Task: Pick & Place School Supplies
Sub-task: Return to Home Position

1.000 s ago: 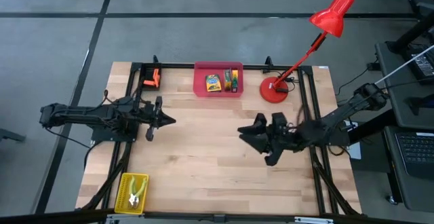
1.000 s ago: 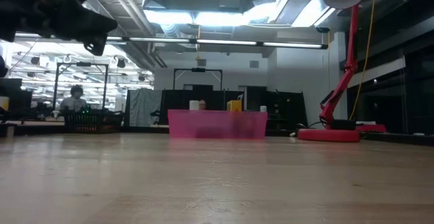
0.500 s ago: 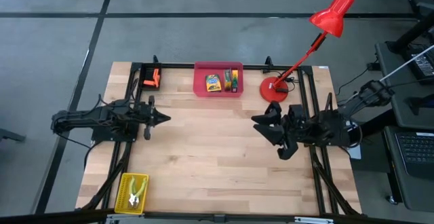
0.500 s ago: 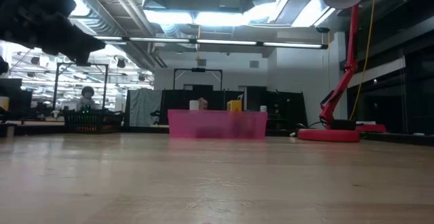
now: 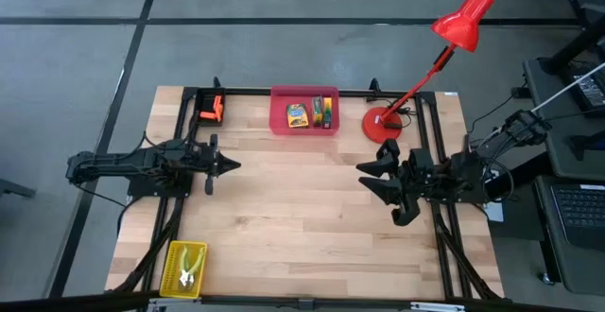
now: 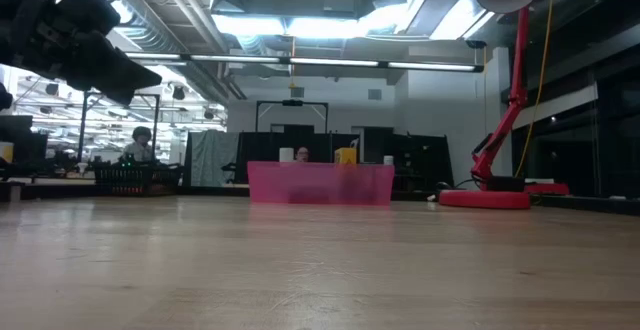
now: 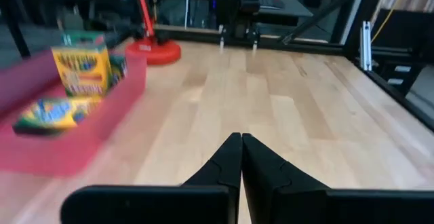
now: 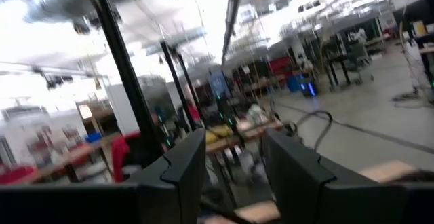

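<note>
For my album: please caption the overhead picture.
Crayon boxes in pink bin, pliers in yellow bin; left tool and right tool hover empty.

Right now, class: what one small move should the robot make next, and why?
Probably fold the right arm back toward its base. The right gripper is open and empty, the left gripper shut and empty; the crayon boxes lie in the pink bin and the pliers in the yellow bin, so nothing seems left to carry.
</note>
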Robot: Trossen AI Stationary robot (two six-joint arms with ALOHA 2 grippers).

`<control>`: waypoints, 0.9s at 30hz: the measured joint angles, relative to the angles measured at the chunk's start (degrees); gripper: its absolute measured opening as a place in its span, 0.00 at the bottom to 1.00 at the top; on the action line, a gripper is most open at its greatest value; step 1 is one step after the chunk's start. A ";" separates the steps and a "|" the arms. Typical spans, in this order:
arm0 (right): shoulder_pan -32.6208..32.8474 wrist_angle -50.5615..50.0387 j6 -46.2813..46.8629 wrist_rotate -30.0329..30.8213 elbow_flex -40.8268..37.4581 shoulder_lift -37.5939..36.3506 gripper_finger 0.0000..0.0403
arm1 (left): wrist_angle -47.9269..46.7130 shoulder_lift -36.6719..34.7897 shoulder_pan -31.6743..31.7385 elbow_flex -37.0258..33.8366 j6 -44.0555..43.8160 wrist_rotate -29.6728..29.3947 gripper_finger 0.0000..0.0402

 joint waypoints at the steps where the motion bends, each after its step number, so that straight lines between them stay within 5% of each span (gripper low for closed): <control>1: 0.13 -1.94 0.03 0.01 0.00 -0.31 0.38 | 0.18 0.57 0.00 -0.03 -1.68 0.01 0.01; 12: -0.08 -30.52 10.64 1.04 0.00 -9.75 0.38 | 0.18 2.12 0.00 -0.03 -8.93 -0.03 0.03; 27: -1.59 -52.48 6.20 -16.56 -0.36 -27.10 0.38 | 0.18 2.12 0.00 -0.03 -8.90 -0.02 0.03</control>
